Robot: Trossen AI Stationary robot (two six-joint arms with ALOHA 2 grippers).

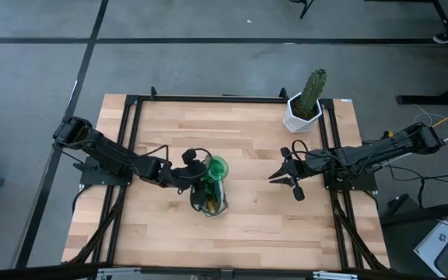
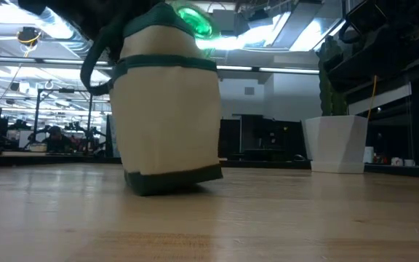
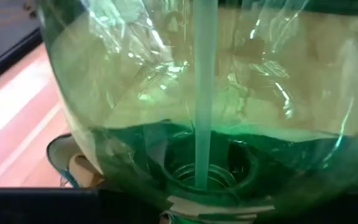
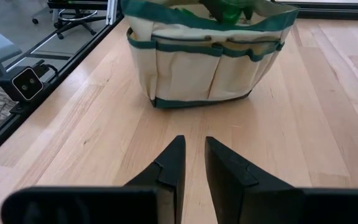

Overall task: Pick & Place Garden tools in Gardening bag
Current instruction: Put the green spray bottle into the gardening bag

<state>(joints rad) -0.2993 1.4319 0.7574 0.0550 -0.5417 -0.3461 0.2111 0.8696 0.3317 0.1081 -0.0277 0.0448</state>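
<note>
The wooden table (image 1: 247,210) carries the gardening bag (image 1: 208,194) and a potted cactus (image 1: 306,105).

No words or numbers to read.
Nothing written on the gardening bag (image 4: 204,59), on the green spray bottle (image 3: 216,93), on the white pot (image 2: 334,144) or on the wooden surface (image 1: 247,210).

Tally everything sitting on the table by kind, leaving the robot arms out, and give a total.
Gardening bag: 1
Green spray bottle, in the bag's mouth: 1
Cactus: 1
White pot holding it: 1
Total: 4. Whatever else lies inside the bag cannot be counted.
</note>
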